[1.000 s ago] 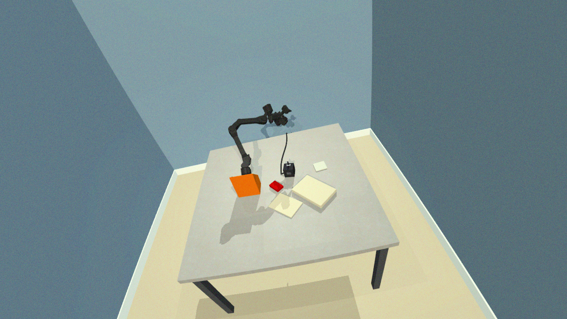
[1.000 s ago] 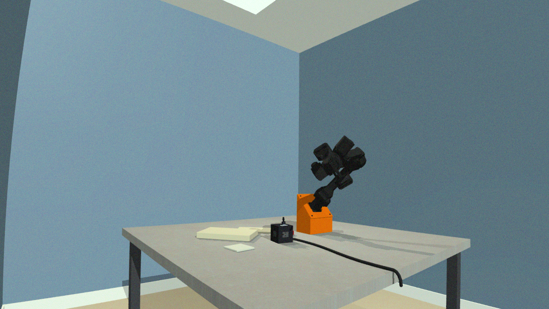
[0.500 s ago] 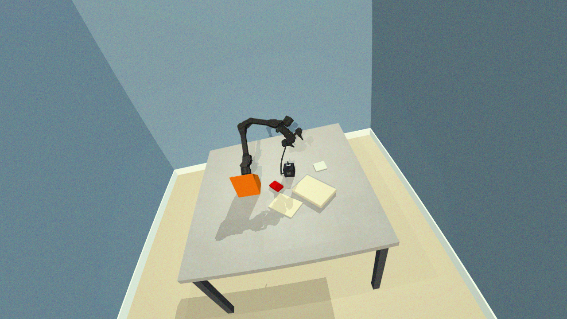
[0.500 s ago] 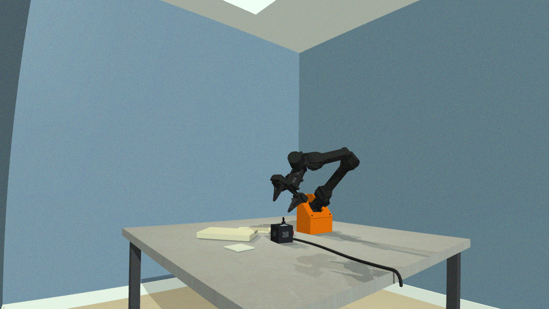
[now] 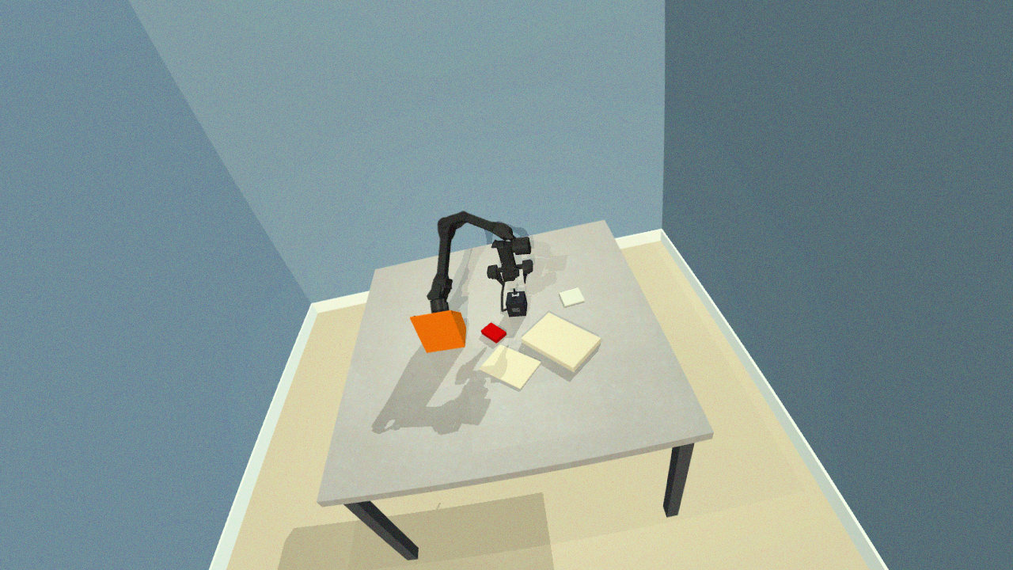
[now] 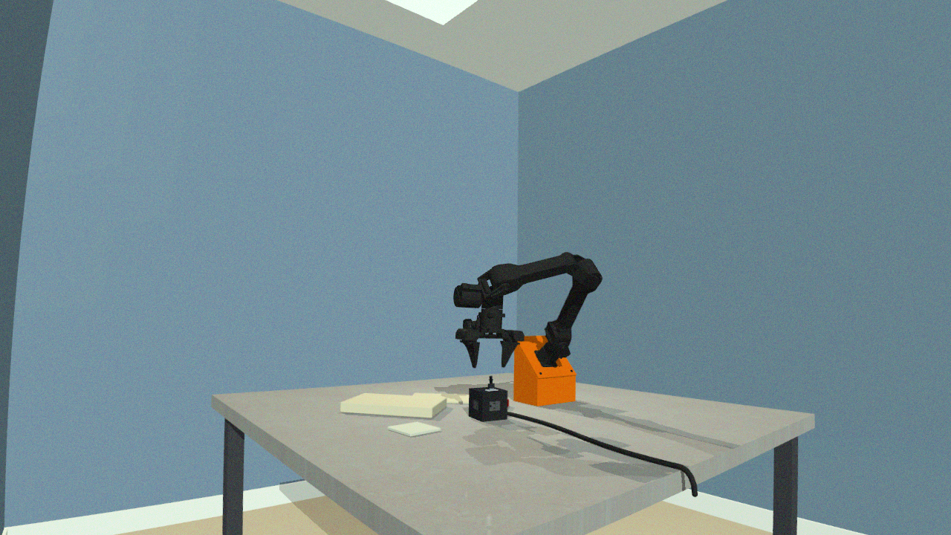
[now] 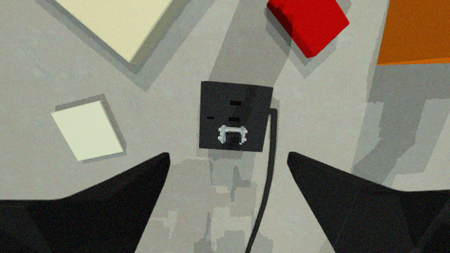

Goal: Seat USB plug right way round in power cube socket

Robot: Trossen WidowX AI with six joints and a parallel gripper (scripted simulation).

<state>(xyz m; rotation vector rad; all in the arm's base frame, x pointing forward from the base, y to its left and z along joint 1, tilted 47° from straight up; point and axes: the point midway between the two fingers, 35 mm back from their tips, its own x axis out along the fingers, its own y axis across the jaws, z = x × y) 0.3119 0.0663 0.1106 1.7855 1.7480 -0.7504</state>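
Observation:
The power cube (image 5: 516, 305) (image 6: 487, 404) (image 7: 214, 95) is small and black and stands on the table. The dark USB plug (image 6: 490, 383) (image 7: 233, 138) stands upright out of its top, with a light outline around it in the wrist view. How deep it sits and which way round it is cannot be told. My gripper (image 6: 489, 365) (image 7: 230, 157) is open and empty and points down. It is above the cube and plug, with the fingertips higher than the plug's top in the exterior view. In the wrist view the plug shows between and slightly beyond the fingertips.
A black cable (image 6: 591, 439) (image 7: 272, 151) runs from the cube over the table edge. A red block (image 5: 493, 332) (image 7: 313, 28) lies near the orange arm base (image 5: 438, 332) (image 6: 544, 386). A thick cream block (image 5: 561, 340) (image 6: 392, 405), a thin cream slab (image 5: 510, 366) and a small pale tile (image 5: 571, 297) (image 6: 414, 429) (image 7: 88, 130) lie around.

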